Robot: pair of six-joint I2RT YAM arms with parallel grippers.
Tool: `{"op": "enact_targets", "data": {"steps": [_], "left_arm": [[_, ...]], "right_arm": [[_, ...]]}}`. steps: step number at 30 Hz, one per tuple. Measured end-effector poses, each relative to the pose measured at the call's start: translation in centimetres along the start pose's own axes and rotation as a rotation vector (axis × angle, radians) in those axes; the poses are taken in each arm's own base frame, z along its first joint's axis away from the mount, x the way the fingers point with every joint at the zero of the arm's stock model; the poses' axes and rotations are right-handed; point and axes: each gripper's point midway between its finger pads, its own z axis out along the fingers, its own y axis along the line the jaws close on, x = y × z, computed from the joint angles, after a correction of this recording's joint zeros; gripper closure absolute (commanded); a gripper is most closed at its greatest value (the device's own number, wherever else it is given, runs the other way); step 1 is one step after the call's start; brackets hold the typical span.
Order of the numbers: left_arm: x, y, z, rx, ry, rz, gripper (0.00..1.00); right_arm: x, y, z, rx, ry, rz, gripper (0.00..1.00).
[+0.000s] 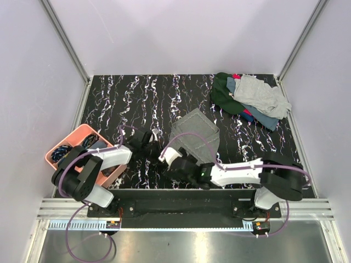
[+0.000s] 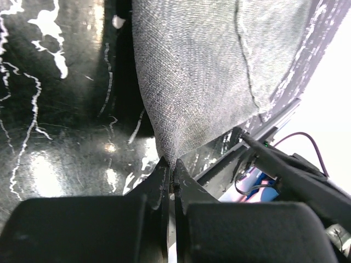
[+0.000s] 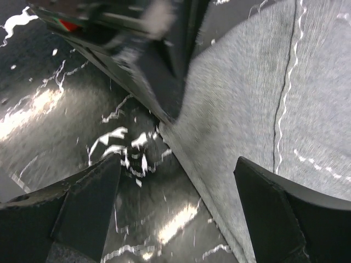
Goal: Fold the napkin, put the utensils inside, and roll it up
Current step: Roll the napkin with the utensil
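**A:** Where's the napkin now?

**B:** Mid-bench, a little right of centre. One near corner is pinched in the left end effector. Its jaws are closed right down on just the tip of the cloth, and the fabric slopes down from them to the bench.

**A:** So that pinch is the weak spot?

**B:** I'd say so. There's so little cloth between the fingers that a quick pull could slide it out. The corner would then drop back crumpled rather than flat.

**A:** And the right end effector?

**B:** It's spread wide and holding nothing, low over the bench, with the napkin's edge running between its fingers. If it closes where it is, it may catch only the hem. It could also scrape the bench and miss.

**A:** The two look close together.

**B:** Very close. The left one's dark body shows blurred just beyond the right one's fingers. A fold carried across there could knock them together or drag the cloth askew, and a crooked fold would roll badly.

**A:** Anything else nearby?

**B:** The heap of cloths at the far right is well apart, so it's no worry. I can't pick out the cutlery. The pink tray on the left holds things too small to tell.
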Motion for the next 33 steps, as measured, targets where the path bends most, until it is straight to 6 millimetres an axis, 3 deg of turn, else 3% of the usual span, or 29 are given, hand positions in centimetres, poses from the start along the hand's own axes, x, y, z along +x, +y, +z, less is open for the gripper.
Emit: {"op": "enact_targets", "data": {"steps": [6, 12, 18, 24, 28, 31, 33], "left_arm": [[-0.3, -0.9, -0.7, 0.037, -0.011, 0.002, 1.00], [-0.7, -1.0, -1.0, 0.044, -0.020, -0.006, 1.00], [-1.3, -0.8, -1.3, 0.046, -0.032, -0.019, 1.00], [-1.6, -0.7, -1.4, 0.047, -0.042, -0.026, 1.00], [-1.6, -0.6, -1.5, 0.048, -0.041, -0.033, 1.00], [-1.5, -0.7, -1.5, 0.051, -0.038, -0.033, 1.00], [-1.5, -0.7, -1.5, 0.054, -0.034, -0.033, 0.94]], "right_arm": [[-0.1, 0.2, 1.7, 0.083, 0.000, -0.070, 0.10], [0.5, -1.0, 2.8, 0.195, 0.024, -0.093, 0.23], [0.9, -2.3, 2.6, 0.274, 0.029, -0.077, 0.31], [2.5, -3.0, 2.2, 0.310, 0.050, -0.081, 0.40], [2.9, -3.3, 2.1, 0.326, 0.057, -0.085, 0.60], [3.2, -3.4, 2.0, 0.326, 0.062, -0.093, 0.65], [3.2, -3.3, 2.1, 0.324, 0.064, -0.097, 0.69]]}}
